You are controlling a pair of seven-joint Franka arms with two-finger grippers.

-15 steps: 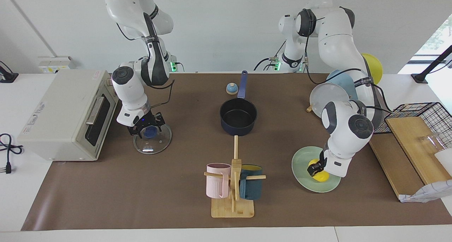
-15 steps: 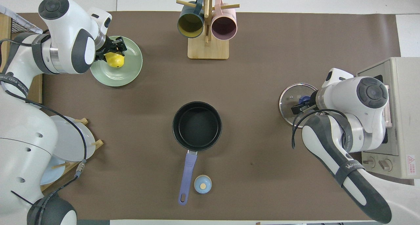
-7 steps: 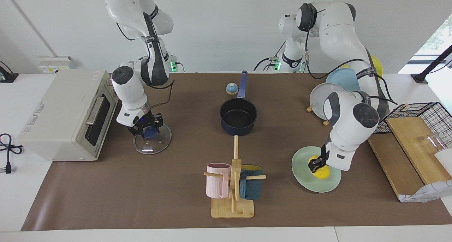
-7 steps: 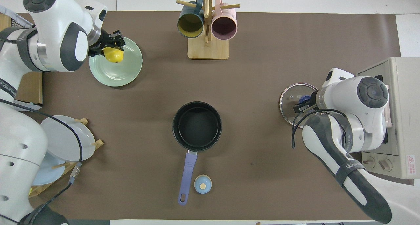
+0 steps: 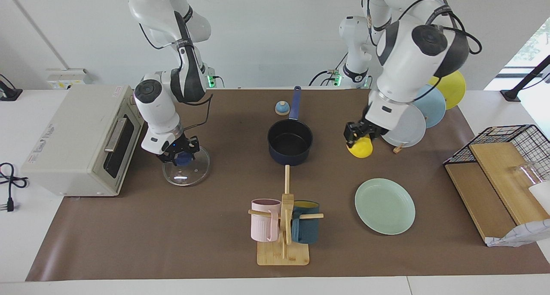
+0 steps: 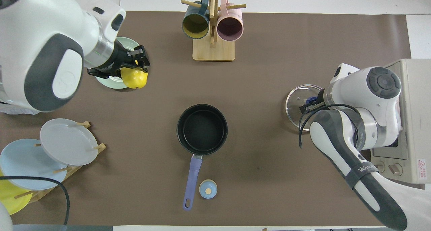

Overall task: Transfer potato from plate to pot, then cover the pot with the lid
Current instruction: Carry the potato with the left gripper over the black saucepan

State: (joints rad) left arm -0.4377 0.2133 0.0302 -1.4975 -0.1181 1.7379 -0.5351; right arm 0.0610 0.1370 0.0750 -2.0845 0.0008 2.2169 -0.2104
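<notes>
My left gripper (image 5: 360, 136) is shut on the yellow potato (image 5: 361, 149) and holds it in the air over the mat between the mint-green plate (image 5: 384, 205) and the dark navy pot (image 5: 290, 141). In the overhead view the left gripper (image 6: 136, 60) and the potato (image 6: 134, 78) cover most of the plate (image 6: 108, 82). The pot (image 6: 202, 129) is empty, its blue handle toward the robots. My right gripper (image 5: 178, 152) is shut on the blue knob of the glass lid (image 5: 189, 171), in front of the toaster oven. The lid also shows in the overhead view (image 6: 295, 104).
A toaster oven (image 5: 81, 136) stands at the right arm's end. A mug rack (image 5: 283, 226) with a pink and a teal mug stands farther from the robots than the pot. A small bell (image 5: 282, 108) lies beside the pot handle. Upright plates (image 5: 412, 118) and a wire basket (image 5: 511, 138) are at the left arm's end.
My left gripper has lifted the potato off the plate and carried it up and toward the pot. My right gripper has closed on the lid's knob; the lid has shifted slightly.
</notes>
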